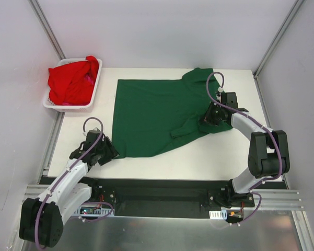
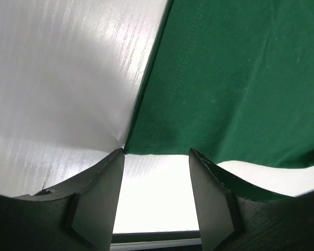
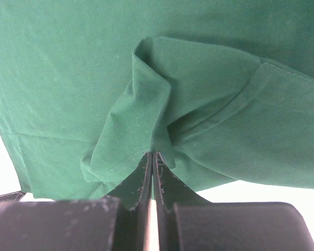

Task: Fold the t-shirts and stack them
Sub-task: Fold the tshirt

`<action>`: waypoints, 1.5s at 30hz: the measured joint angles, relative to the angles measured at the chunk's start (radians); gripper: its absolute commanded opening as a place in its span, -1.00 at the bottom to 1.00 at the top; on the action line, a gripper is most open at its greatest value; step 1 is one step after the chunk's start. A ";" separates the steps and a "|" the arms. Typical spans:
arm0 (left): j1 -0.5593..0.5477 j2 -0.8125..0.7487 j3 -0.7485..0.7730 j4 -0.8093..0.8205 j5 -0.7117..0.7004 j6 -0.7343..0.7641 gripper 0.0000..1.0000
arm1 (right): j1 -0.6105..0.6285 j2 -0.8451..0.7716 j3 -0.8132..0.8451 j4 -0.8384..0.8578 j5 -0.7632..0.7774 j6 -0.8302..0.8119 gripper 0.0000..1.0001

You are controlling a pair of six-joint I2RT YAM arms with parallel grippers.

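**Operator:** Tool status?

**Tech:** Right gripper (image 3: 152,154) is clenched on a fold of the green shirt (image 1: 157,115), at 3 o'clock. Left gripper (image 2: 157,151) is released, with the hem corner at its tips, at 7 o'clock.

**Operator:** Procedure?

**Tech:** Seat the corner deep between the jaws, then close. Lift evenly. The table (image 1: 188,162) is smooth and the walls are close. Red shirts (image 1: 70,81) sit in the basket (image 1: 92,95) at 10 o'clock.

White-shelled with black joints, the left arm (image 1: 68,180) and right arm (image 1: 244,123) are trailing looping purple cables (image 1: 207,89) along their links, each ending in dark, scuffed, wedge-shaped gripper fingers (image 3: 138,183).
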 measured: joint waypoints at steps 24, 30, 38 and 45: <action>0.000 0.037 0.004 0.032 -0.056 -0.001 0.04 | 0.000 0.000 0.000 0.003 -0.011 0.000 -0.98; 0.000 0.050 0.004 0.051 -0.056 -0.002 -0.49 | 0.000 0.000 0.000 0.003 -0.011 0.000 -0.98; 0.000 0.056 -0.009 0.047 -0.053 -0.005 -0.99 | 0.000 0.000 0.000 0.003 -0.011 0.000 -0.98; 0.000 0.054 -0.009 0.048 -0.052 -0.005 -1.00 | 0.000 0.000 0.000 0.003 -0.010 0.000 -0.98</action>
